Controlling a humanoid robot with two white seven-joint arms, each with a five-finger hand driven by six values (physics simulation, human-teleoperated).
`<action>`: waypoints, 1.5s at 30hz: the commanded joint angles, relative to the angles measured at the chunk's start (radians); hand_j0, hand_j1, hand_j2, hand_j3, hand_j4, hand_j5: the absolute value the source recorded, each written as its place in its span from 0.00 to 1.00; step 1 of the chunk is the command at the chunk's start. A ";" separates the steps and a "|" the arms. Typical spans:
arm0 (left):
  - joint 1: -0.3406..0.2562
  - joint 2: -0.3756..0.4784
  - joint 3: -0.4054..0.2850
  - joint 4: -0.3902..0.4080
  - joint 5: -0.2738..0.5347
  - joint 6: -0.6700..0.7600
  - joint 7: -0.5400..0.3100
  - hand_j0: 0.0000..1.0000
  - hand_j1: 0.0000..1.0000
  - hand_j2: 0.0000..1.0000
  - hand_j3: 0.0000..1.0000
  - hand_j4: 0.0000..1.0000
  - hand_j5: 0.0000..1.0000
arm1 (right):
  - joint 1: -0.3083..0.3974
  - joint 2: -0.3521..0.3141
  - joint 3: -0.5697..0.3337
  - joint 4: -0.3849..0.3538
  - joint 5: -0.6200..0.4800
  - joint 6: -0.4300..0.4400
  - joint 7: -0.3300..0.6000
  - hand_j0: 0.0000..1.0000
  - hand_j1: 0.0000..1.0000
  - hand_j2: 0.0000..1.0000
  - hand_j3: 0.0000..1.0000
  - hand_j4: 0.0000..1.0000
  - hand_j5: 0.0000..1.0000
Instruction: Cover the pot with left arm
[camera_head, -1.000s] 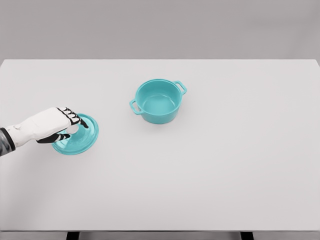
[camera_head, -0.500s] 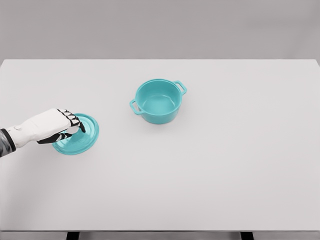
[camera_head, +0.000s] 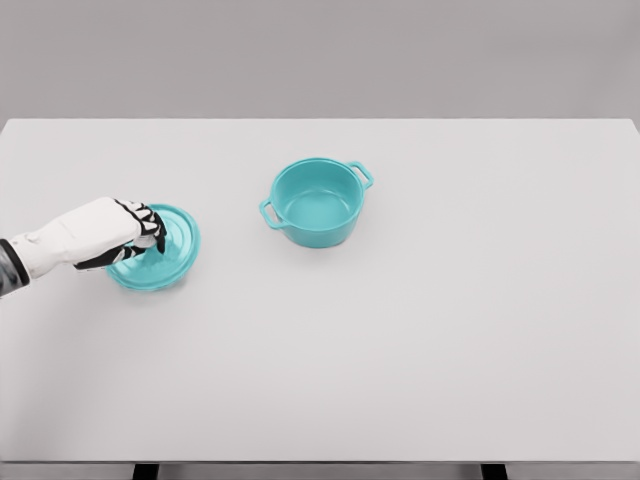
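A teal pot (camera_head: 316, 201) with two side handles stands uncovered on the white table (camera_head: 420, 330), in the middle from left to right and toward the back. Its teal round lid (camera_head: 170, 255) is at the left, held just above the table with a thin shadow beneath it. My left hand (camera_head: 140, 240) comes in from the left edge and its fingers are curled around the lid's knob, which they hide. The lid is well apart from the pot, to its left. No right arm shows.
The table's far edge meets a grey wall. Dark table legs show at the bottom edge.
My left hand has risen and drifted slightly up the picture with the lid in its grasp; the lid has come off the table. The pot has not moved.
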 joint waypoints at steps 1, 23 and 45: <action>0.000 0.001 0.001 -0.002 0.007 0.001 0.001 0.43 0.43 0.43 0.43 0.43 0.43 | 0.000 0.000 0.000 0.000 0.000 0.000 0.000 1.00 1.00 1.00 1.00 1.00 1.00; -0.147 -0.019 -0.070 -0.018 0.002 0.001 0.001 0.41 0.41 0.41 0.41 0.41 0.41 | 0.000 0.000 0.000 0.001 0.000 0.000 0.000 1.00 1.00 1.00 1.00 1.00 1.00; -0.193 -0.088 -0.072 -0.048 0.001 0.001 0.001 0.40 0.40 0.40 0.40 0.40 0.40 | 0.000 0.000 0.000 0.000 0.000 0.000 0.000 1.00 1.00 1.00 1.00 1.00 1.00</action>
